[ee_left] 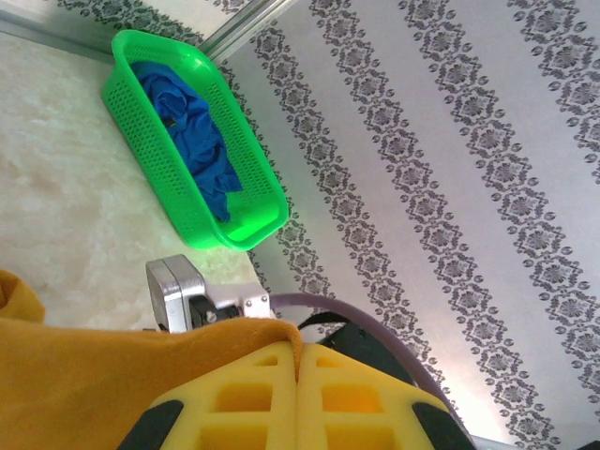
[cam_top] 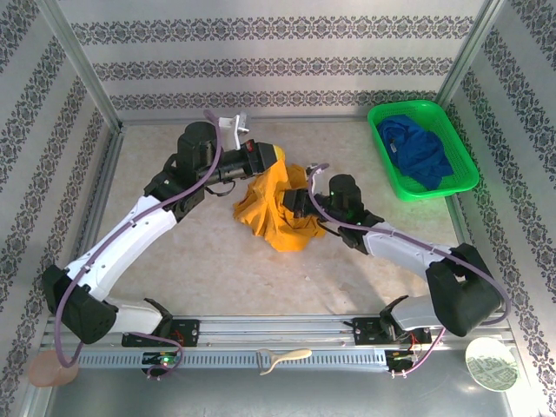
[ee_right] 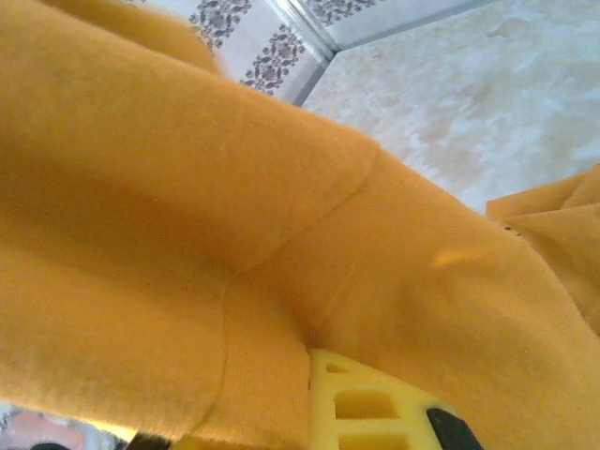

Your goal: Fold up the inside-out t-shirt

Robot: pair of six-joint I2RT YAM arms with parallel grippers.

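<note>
One crumpled orange-yellow t-shirt (cam_top: 276, 221), seams showing, pinched by left pincer (ee_left: 298, 361), right pincer (cam_top: 294, 204).

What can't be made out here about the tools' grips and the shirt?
- Right wrist: t-shirt cloth covers the right tool; layers pinched unknown.
- Left wrist: bottom edge crops the left tool; cloth amount pinched hidden.
- Top: t-shirt bunched; folds hide collar and sleeves.
- Top: blue garment crumpled in green basket; type unclear.

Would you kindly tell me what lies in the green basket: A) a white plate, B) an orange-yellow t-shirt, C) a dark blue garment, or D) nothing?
C: a crumpled dark blue garment lies in the green basket, while the orange-yellow t-shirt is bunched up outside it.
</note>
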